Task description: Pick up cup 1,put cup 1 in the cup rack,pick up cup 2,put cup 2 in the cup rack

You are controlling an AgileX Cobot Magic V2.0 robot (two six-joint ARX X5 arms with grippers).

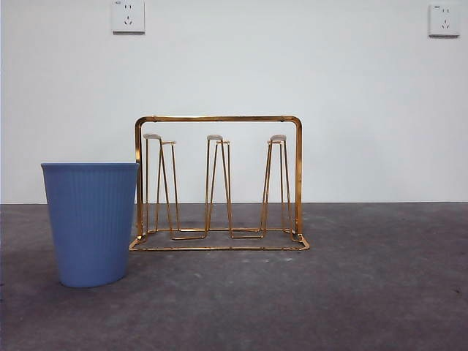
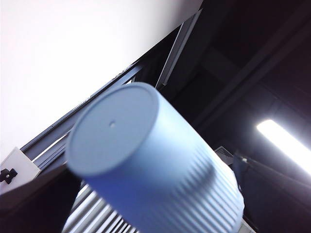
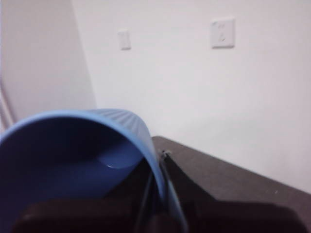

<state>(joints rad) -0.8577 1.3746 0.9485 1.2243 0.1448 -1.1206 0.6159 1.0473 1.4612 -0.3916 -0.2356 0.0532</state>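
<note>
A blue ribbed cup (image 1: 91, 223) stands upright on the table, left of the gold wire cup rack (image 1: 218, 119), whose white-tipped pegs are bare. No arm shows in the front view. In the left wrist view another blue cup (image 2: 146, 165) fills the picture, its flat base facing the camera. It sits in my right gripper and hides the jaws. In the right wrist view the same blue cup (image 3: 73, 155) lies with its mouth toward the camera, and my right gripper (image 3: 158, 194) is shut on its rim.
The dark grey table (image 1: 365, 292) runs back to a white wall with two sockets (image 1: 128, 16). The standing cup is close beside the rack's left post.
</note>
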